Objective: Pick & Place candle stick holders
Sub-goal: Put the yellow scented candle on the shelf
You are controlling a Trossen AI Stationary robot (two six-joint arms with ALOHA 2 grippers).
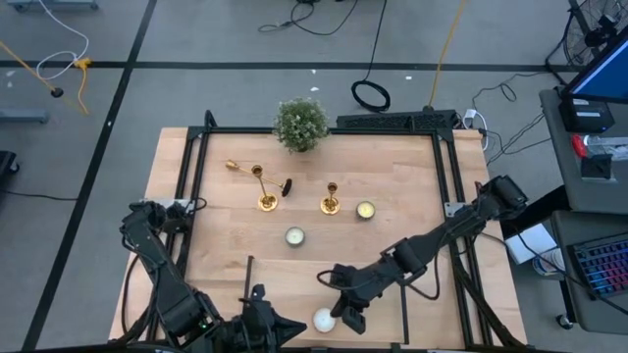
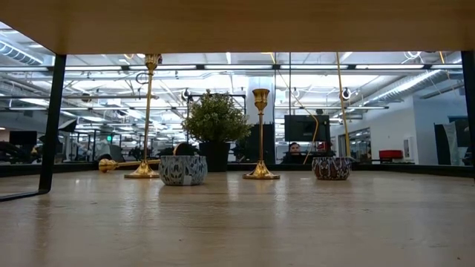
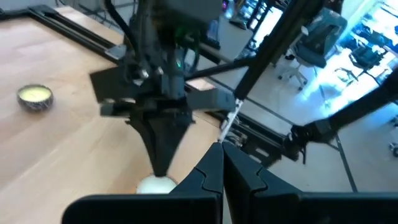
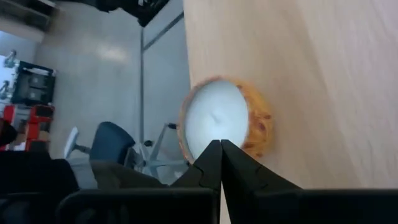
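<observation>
While the left gripper [image 1: 257, 294] moves closed at the near counter [image 1: 226, 235] edge, the candle stick holders [image 1: 265, 188] — one toppled, two upright — sit far off; the right gripper [image 1: 350, 319], closed above a white candle [image 1: 323, 320], should open before approaching a stem.

I see gold candlesticks [image 1: 331, 201], a green plant [image 1: 300, 124], a pale wood table [image 1: 392, 176], blue-patterned tealight cups [image 2: 182, 170], a white candle in an orange-speckled cup [image 4: 224, 118], black arms.
</observation>
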